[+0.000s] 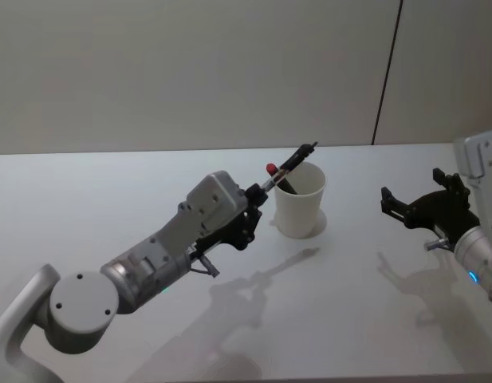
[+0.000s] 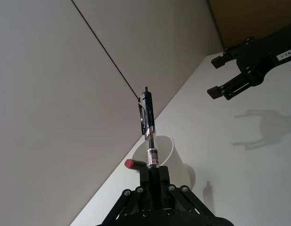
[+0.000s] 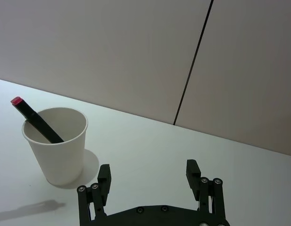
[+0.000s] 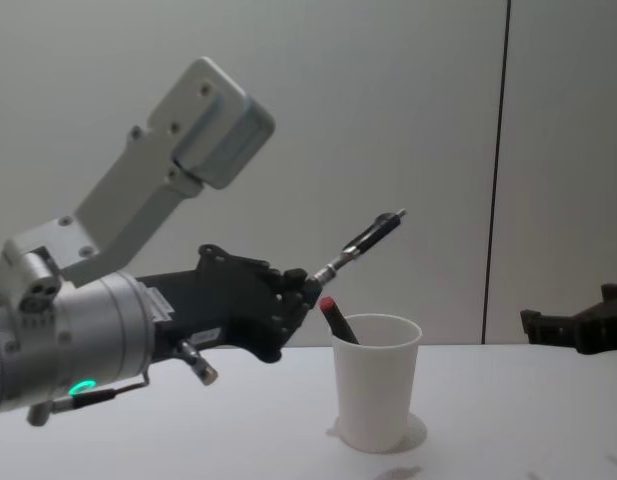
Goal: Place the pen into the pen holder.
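Pale grey wall panels with a dark vertical seam (image 1: 387, 72) stand behind a white table (image 1: 110, 183). The pen holder (image 1: 300, 209) stands upright near the table's middle. The pen (image 3: 39, 123) is already inside it, leaning against the left rim with its red end poking out above. The left gripper (image 4: 310, 285) hovers above the table just left of the cup's rim, its fingers (image 2: 153, 173) pinched tight on the lower end of a clear-barrelled ballpoint (image 4: 366, 240). That ballpoint tilts up and to the right, with its black clip end highest, and it passes over the pen's red end without entering the cup. The right gripper (image 3: 148, 169) sits low on the right, well apart from the cup, with its jaws spread wide and nothing between them.
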Motion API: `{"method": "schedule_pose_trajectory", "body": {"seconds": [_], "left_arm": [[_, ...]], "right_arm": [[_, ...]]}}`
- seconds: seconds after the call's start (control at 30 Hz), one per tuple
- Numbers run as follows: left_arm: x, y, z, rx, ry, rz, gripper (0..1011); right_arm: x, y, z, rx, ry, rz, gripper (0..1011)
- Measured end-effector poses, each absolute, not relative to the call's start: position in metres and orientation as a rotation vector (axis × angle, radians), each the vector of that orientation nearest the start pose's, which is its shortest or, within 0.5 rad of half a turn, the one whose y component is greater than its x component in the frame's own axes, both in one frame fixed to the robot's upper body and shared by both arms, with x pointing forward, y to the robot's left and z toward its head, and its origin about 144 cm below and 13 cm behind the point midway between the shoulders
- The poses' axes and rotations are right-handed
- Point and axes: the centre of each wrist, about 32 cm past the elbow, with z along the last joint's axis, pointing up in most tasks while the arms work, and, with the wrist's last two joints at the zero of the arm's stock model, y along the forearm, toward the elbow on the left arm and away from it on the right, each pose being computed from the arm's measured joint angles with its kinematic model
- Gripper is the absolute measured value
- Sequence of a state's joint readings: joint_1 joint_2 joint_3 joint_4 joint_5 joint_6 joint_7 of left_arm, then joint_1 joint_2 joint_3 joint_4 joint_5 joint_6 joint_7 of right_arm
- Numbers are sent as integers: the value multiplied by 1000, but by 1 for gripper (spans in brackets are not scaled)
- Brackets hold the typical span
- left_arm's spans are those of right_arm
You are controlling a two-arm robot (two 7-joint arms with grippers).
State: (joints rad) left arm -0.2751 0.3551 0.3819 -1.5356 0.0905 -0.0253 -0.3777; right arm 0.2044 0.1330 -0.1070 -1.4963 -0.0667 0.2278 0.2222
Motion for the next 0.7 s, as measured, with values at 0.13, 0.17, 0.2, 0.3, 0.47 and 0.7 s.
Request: {"method": "schedule_pose_trajectory", "body": {"seconds": [0.13,0.17,0.2,0.3,0.47,0.7], "left_arm": [[519,217,1203,298,-468,822,127],[520,216,1203,299,-471,816,127],[522,215,1203,298,-473,808,127],[525,212,1203,298,-479,793,127],[528,208,1203,297,-484,777,127],[532,205,1202,296,-486,766,127]], "right_arm": [[515,-236,1187,-253,-63,-1283,1001],[515,-236,1187,-253,-63,-1283,1001],[515,-236,1187,-253,-63,-1283,1001],[515,-236,1187,-253,-63,-1283,1001],[515,-236,1187,-253,-63,-1283,1001],[515,-236,1187,-253,-63,-1283,1001]]}}
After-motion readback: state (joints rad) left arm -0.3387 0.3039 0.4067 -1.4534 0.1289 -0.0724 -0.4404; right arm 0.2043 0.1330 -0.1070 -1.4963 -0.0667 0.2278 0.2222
